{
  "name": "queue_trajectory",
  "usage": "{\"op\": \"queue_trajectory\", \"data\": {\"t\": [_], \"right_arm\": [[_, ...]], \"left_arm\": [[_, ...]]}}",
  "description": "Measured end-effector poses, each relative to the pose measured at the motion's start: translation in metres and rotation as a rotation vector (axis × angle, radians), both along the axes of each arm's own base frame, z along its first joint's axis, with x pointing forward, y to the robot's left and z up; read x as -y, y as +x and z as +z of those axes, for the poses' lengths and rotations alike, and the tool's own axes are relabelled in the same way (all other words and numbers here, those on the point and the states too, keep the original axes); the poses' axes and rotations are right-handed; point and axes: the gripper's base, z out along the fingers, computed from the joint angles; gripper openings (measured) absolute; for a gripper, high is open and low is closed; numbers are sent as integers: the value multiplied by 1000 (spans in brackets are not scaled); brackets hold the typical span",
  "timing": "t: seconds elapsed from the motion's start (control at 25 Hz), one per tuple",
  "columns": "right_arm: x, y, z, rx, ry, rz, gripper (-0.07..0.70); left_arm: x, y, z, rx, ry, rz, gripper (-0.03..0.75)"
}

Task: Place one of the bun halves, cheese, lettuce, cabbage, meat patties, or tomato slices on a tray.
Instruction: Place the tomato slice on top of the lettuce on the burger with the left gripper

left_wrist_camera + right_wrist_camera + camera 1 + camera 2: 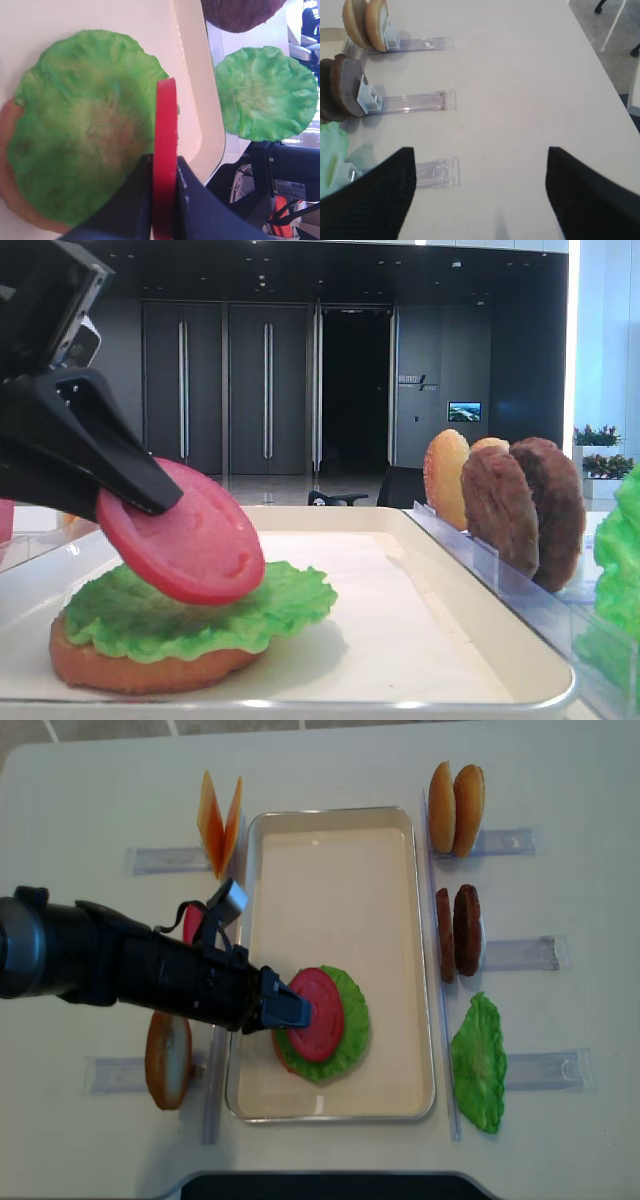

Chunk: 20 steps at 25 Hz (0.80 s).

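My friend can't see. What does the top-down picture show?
A black robot arm's left pincer holds a red tomato slice over green lettuce on a bun half in a white tray. Buns, patties, cheese and another lettuce leaf stand in racks around it.

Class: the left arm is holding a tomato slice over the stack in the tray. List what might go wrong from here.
1. The left gripper pinches the tomato slice only at its edge and tilted; released so, it may slide off the ruffled lettuce.
2. The stack sits near the tray rim; a skidding slice might end against it.
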Motion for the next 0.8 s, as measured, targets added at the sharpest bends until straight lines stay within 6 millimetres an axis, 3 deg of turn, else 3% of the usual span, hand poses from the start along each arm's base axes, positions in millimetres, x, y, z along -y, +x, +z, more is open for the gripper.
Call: {"op": "queue_trajectory", "data": {"t": [0.44, 0.52, 0.68, 0.8], "right_arm": [[0, 0, 0, 0, 0, 0, 540], [0, 0, 0, 0, 0, 0, 540], [0, 0, 0, 0, 0, 0, 540], [0, 0, 0, 0, 0, 0, 540]], "left_arm": [[0, 1, -9, -33, 11, 10, 65], [0, 1, -10, -36, 10, 9, 116], [0, 1, -9, -41, 0, 3, 319], [1, -1, -8, -62, -14, 0, 425]]}}
